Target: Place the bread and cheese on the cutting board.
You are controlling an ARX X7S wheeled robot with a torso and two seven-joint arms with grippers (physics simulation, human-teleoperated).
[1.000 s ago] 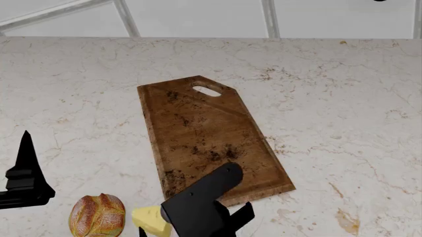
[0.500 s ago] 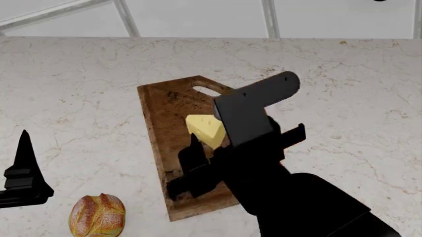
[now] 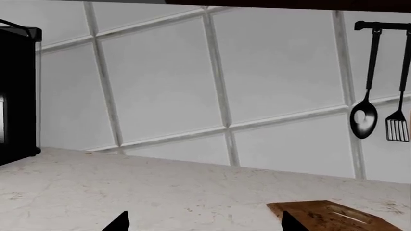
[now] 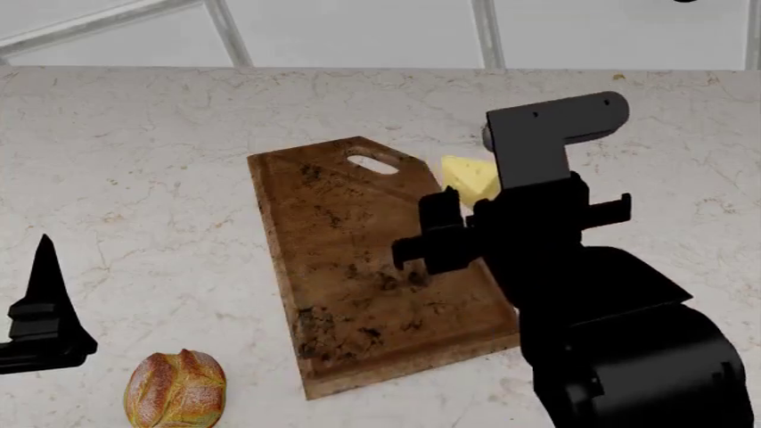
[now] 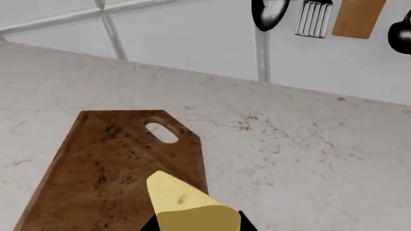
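the right gripper [image 4: 458, 209] clamps the cheese [image 4: 470, 180], a pale yellow wedge, and holds it in the air at the far right edge of the cutting board [image 4: 356, 241], close to the oval handle hole. in the right wrist view the cheese [image 5: 189, 204] sits between the dark fingers with its pointed end sticking out over the board [image 5: 109, 178], whose handle end points toward the tiled wall [image 5: 192, 33]. the dark brown, stained board lies flat on the marble counter [image 4: 143, 160], empty of food. the bread [image 4: 176, 390], a round golden-brown loaf, rests on the counter near the front edge, off the board's near left corner and well apart from the cheese. the left gripper [image 4: 45, 312] stands at the head view's left edge, just left of the bread and not touching it; only 1 black finger shows there. in the left wrist view 2 dark fingertips [image 3: 119, 222] stand apart at the frame's lower edge with nothing between them, so the claw is spread wide. a ladle [image 3: 364, 115] and a slotted spatula [image 3: 398, 126] hang from a rail on the wall, and a black appliance [image 3: 16, 91] stands on the counter.
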